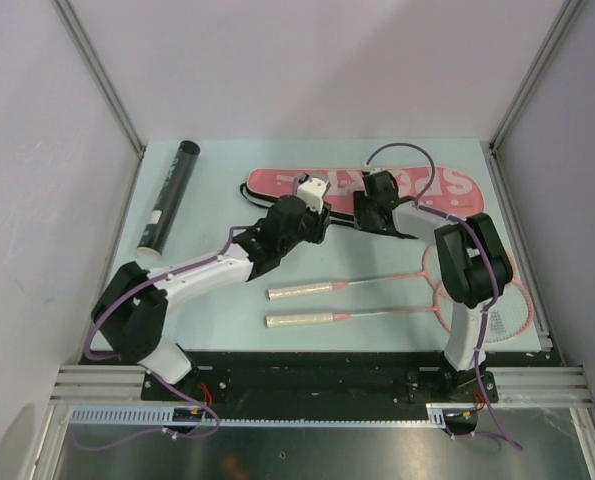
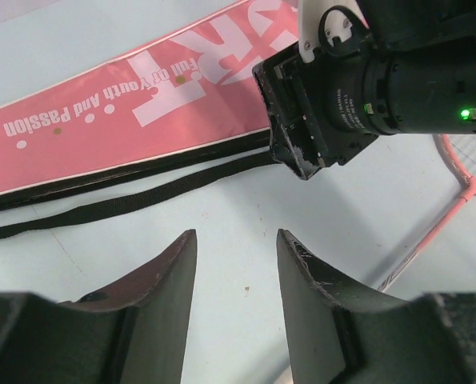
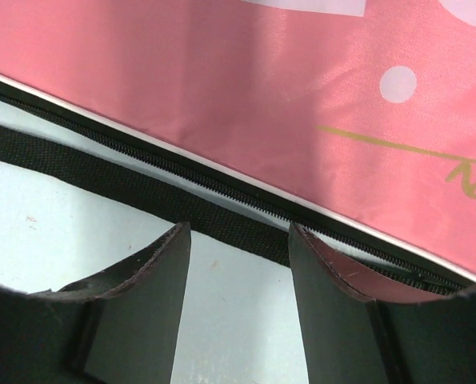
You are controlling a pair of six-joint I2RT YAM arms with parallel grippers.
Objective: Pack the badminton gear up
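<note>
The long pink racket bag (image 1: 277,183) lies flat at the back of the table, its black strap (image 2: 102,210) in front of it. My left gripper (image 1: 322,212) is open and empty over bare table just short of the strap, as the left wrist view (image 2: 236,234) shows. My right gripper (image 1: 369,215) is open and empty, its tips (image 3: 239,226) at the strap (image 3: 102,172) and the bag's zipper edge (image 3: 222,180). Two pink rackets (image 1: 299,291) (image 1: 299,320) lie side by side in front, handles to the left. The black tube (image 1: 169,205) lies at the left. No shuttlecocks show.
The right arm's wrist (image 2: 382,88) is close in front of my left gripper. The racket heads (image 1: 507,310) lie by the right arm's base. Grey walls and metal rails (image 1: 127,130) enclose the table on both sides.
</note>
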